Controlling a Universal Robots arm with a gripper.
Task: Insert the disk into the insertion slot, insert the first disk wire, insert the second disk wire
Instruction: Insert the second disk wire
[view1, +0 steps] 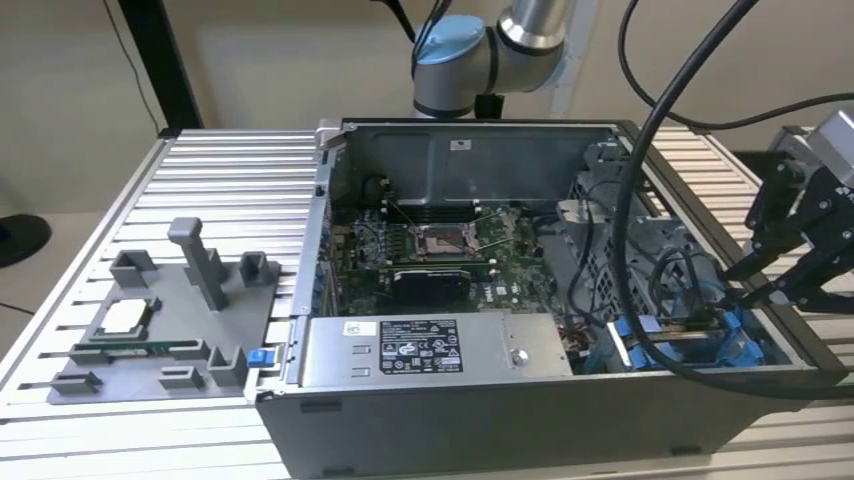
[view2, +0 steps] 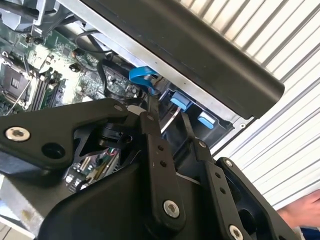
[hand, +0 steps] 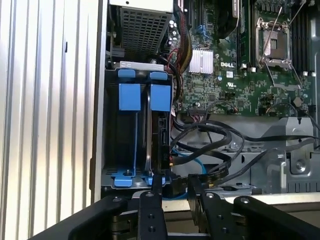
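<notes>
Ribbed aluminium counter (view1: 214, 170) fills the scene. At the exterior view's 9 o'clock sits a grey moulded plastic fixture tray (view1: 134, 372), its posts and pockets keeping spare parts sorted. At centre is an open dark-grey metal computer case (view1: 507, 420), side panel off so the arm can reach in from above. Inside, at 6 o'clock, is a grey power supply box with a black-and-white sticker (view1: 427, 350), and above it a green circuit board (view1: 441, 250).

Toward 4 o'clock is the insertion slot (view1: 667, 340), a grey metal bay with bright blue plastic rails. In the first wrist view the slot (hand: 129, 97) holds what reads as the disk (hand: 161, 135), a blue-framed flat drive standing on edge between the rails with its connector edge facing out. It looks seated, so that step is likely done.

A bundle of loose black wires (hand: 215, 135) lies just beside the disk.

The black metal pincer (view1: 734, 288) dips into the bay at 3 o'clock, nearest the disk's connector edge (hand: 174, 181). It is spread, not pinching a wire.
</notes>
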